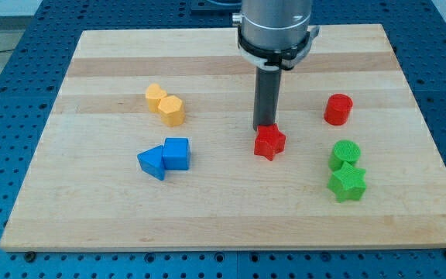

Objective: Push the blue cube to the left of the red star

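Observation:
The blue cube [176, 153] sits left of centre on the wooden board, touching a blue triangular block [152, 162] on its left. The red star [269, 142] lies to the right of centre, well apart from the cube. My tip [265, 129] is right at the top edge of the red star, touching or nearly touching it, far to the right of the blue cube.
Two yellow blocks [166, 105] lie together at upper left. A red cylinder [337, 109] stands at the right. A green cylinder [345, 154] and a green star [348, 184] lie together at lower right. The board [223, 225] rests on a blue perforated table.

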{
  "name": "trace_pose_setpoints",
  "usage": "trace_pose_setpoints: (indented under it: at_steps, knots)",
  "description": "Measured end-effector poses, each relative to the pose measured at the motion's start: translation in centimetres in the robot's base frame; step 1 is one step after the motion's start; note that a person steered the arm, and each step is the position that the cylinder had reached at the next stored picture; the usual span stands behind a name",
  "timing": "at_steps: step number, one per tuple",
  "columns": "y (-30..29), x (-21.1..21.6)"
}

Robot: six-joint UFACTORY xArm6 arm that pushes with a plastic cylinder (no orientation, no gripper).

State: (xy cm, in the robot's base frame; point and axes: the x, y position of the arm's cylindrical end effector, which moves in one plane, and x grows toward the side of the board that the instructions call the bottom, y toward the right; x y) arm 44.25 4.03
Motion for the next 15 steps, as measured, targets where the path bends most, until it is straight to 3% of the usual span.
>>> trace_pose_setpoints:
  at_steps: [4, 5, 6, 7, 8, 10, 13, 15]
  knots:
    - [-18.2, 0.0]
    - [-20.1, 1.6]
    - [-17.4, 4.4]
    - [-11.2, 5.5]
    - [-9.1, 5.7]
    - [-10.3, 10.0]
    - [-5.0, 7.2]
    - [-4.6, 7.7]
